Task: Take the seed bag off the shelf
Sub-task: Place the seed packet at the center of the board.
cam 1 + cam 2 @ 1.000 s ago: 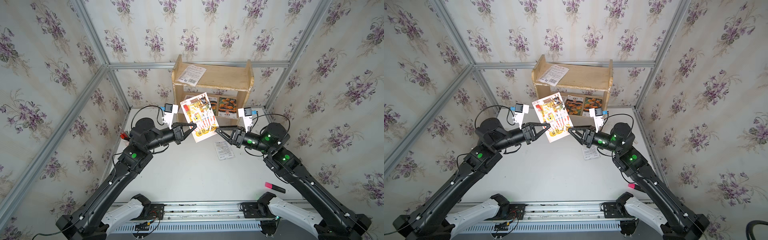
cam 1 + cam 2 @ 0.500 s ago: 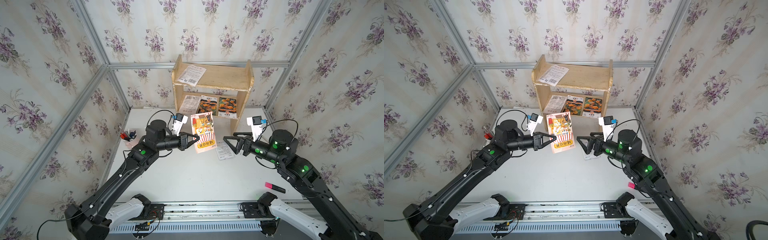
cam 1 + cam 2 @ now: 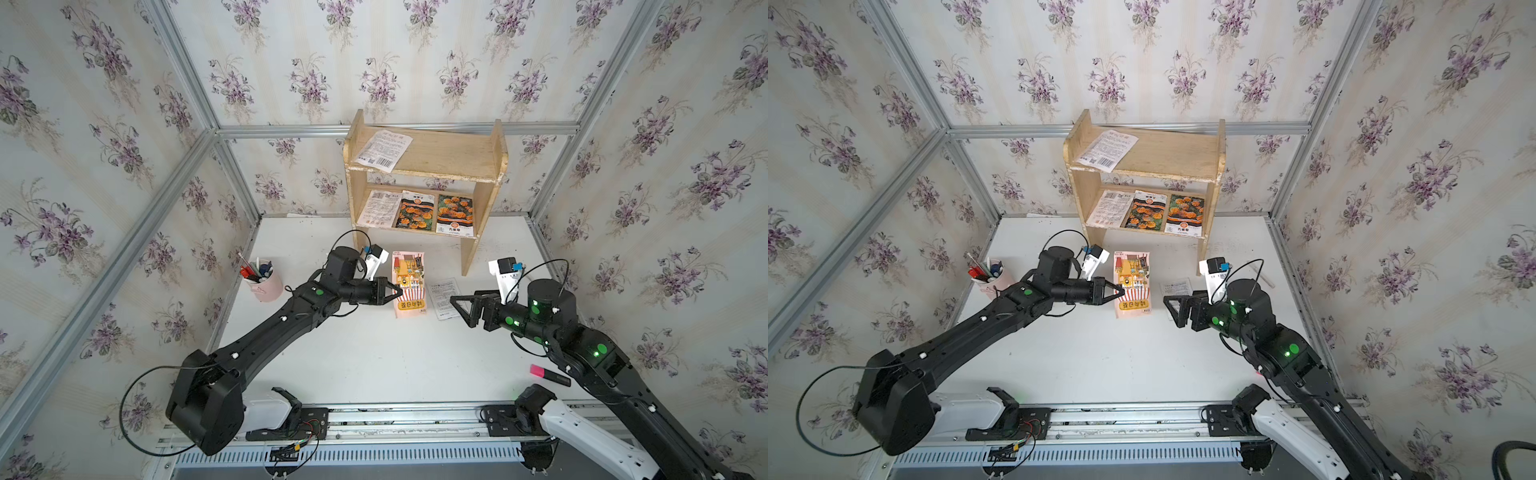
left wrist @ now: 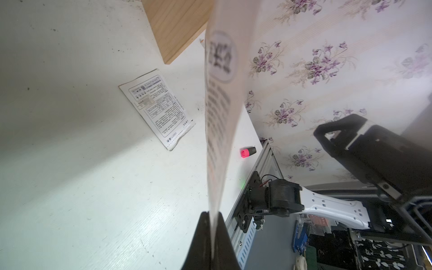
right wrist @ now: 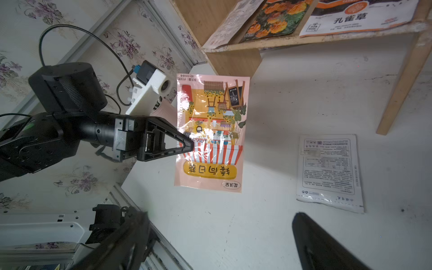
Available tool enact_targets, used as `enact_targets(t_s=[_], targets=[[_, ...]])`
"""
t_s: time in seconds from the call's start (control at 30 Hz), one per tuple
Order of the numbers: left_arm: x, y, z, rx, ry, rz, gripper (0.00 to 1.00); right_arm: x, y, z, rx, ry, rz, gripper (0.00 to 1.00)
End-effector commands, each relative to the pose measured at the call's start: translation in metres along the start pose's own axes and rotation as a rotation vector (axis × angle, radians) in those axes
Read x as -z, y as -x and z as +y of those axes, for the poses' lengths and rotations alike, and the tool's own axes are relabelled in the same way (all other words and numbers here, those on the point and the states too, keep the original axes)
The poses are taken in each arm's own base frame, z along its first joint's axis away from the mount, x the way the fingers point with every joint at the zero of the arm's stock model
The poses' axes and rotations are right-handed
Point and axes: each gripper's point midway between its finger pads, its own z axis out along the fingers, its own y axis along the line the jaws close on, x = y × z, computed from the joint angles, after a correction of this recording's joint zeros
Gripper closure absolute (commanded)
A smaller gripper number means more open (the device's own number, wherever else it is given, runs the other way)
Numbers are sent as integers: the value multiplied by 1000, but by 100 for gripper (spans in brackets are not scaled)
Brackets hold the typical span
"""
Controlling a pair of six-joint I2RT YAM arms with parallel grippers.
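Right wrist camera shows me the pink seed bag off the shelf. It hangs on its edge over the white desk, just in front of the shelf. My left claw is pinching the side of the bag. My right claw is spread wide with nothing in it, near the bag but apart from it. A white packet lies flat on the desk beside the bag. In both top views, flower packets lie on the shelf's lower board and a paper packet lies on top.
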Motion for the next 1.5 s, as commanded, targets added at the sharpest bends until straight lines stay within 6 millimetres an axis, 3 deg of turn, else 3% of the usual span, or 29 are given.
enact_targets(t_s=[0.0, 0.17, 0.37, 0.83, 1.1, 1.2, 1.47], targets=[[-15, 3, 17, -18, 29, -2, 100, 1, -5, -11, -7, -45, -4, 0], [-42, -7, 52, 28, 83, 56, 100, 1, -13, -15, -19, -51, 8, 0], [-62, -10, 74, 51, 120, 105, 100, -1, -18, -18, -21, -55, 20, 0], [-95, -15, 127, 119, 284, 218, 100, -2, -17, -20, -3, -79, 26, 1], [-104, -18, 143, 112, 333, 267, 100, 1, -15, -22, 6, -97, 28, 1], [-106, -18, 145, 103, 336, 280, 97, 1, -15, -22, 8, -98, 27, 1], [-109, -14, 154, 97, 375, 292, 78, 4, -14, -23, 9, -108, 25, 1]])
